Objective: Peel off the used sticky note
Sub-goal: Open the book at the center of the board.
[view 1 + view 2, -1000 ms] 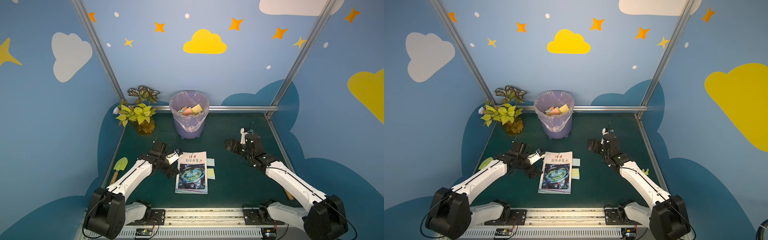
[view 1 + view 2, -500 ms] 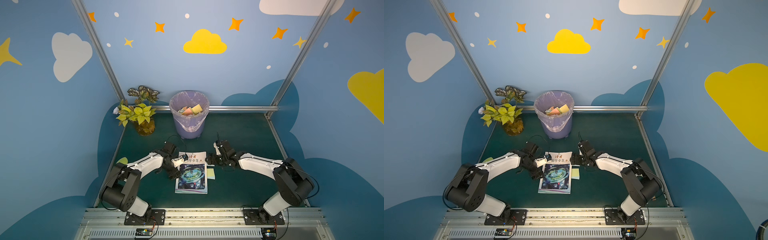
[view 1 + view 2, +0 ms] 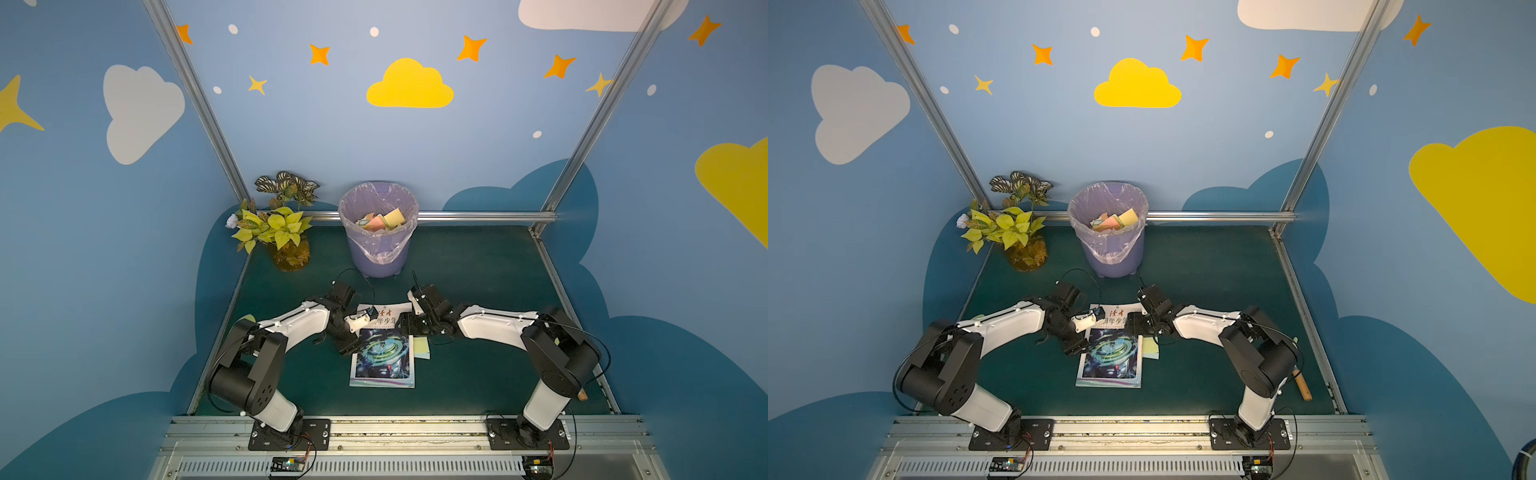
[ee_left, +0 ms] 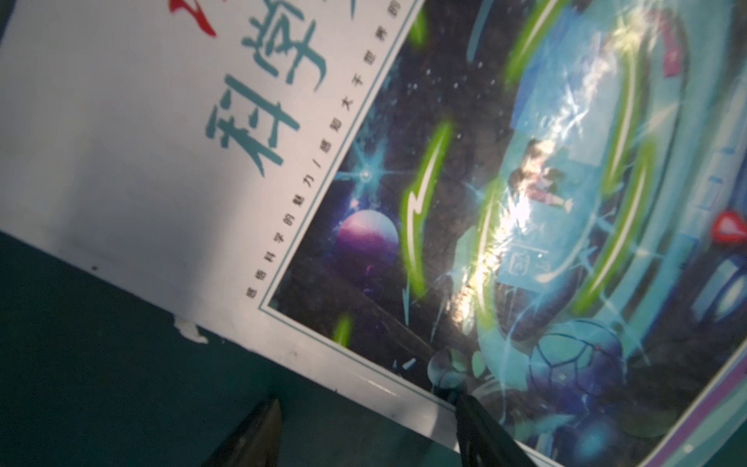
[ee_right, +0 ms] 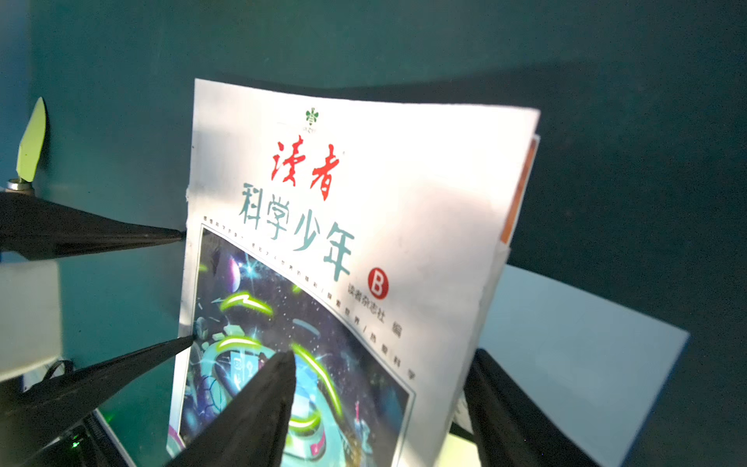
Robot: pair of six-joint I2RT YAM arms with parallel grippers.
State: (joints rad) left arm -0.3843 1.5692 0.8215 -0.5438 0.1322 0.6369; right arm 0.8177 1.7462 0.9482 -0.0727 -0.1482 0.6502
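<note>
The left jaws stood apart and gripped nothing, straddling the spine edge of the magazine (image 4: 121, 121). One fingertip (image 4: 264, 420) hung over the green table (image 4: 101, 364) and the other over the cover. Both were cut off by the frame, so whether either pressed down could not be told. The right jaws were likewise spread wide and empty. One finger (image 5: 258, 400) lay over the cover art and its mate lay beyond the magazine's fore edge, which curved upward there. Just past that edge lay a pale blue sticky note (image 5: 566, 343), its inner side hidden by the pages and the finger. In both top views the right jaws covered that note, and only a yellow sticky note (image 3: 420, 346) (image 3: 1151, 348) showed, against the same edge nearer the robot. Writing on either note could not be made out. Farther off, a lined bin (image 3: 376, 253) holding coloured paper stood at the back near a potted plant (image 3: 278, 228). A green trowel (image 5: 32, 141) was mostly hidden behind the left arm in the top views. A wooden handle (image 3: 1303, 384) stuck out from behind the right arm.
</note>
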